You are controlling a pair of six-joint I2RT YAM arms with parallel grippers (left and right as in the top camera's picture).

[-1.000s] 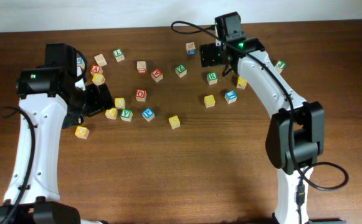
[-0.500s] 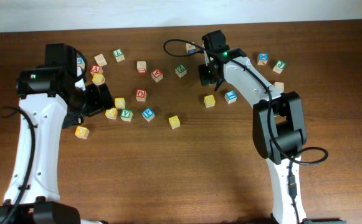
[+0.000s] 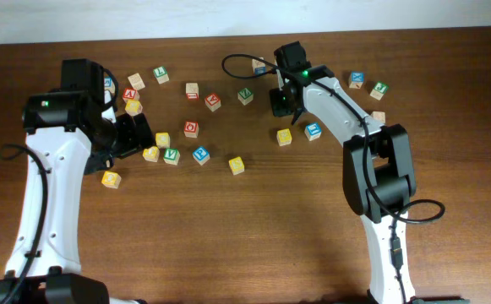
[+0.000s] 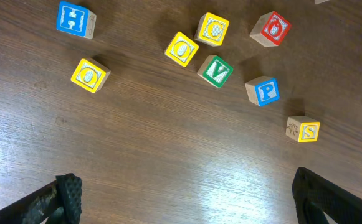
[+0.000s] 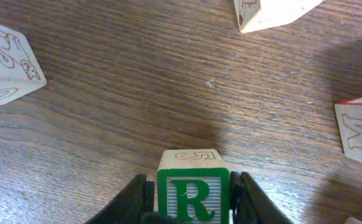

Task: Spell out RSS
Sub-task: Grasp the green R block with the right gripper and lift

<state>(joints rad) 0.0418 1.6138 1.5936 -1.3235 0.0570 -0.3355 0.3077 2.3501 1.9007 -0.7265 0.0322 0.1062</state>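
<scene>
My right pincer (image 5: 192,202) is pinching the green R cube (image 5: 192,186), one finger flat against each side face. I judge that the right hold for a light, stiff, smooth wooden block that could twist out if caught by its corners. My left pincer (image 4: 187,198) hangs spread wide with nothing between its fingers; a yellow S cube (image 4: 308,130) lies on the table (image 4: 168,155) ahead of it, toward its right finger.

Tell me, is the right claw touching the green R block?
Touching. Right wrist view shows the right claw closed against both sides of the R block.
</scene>
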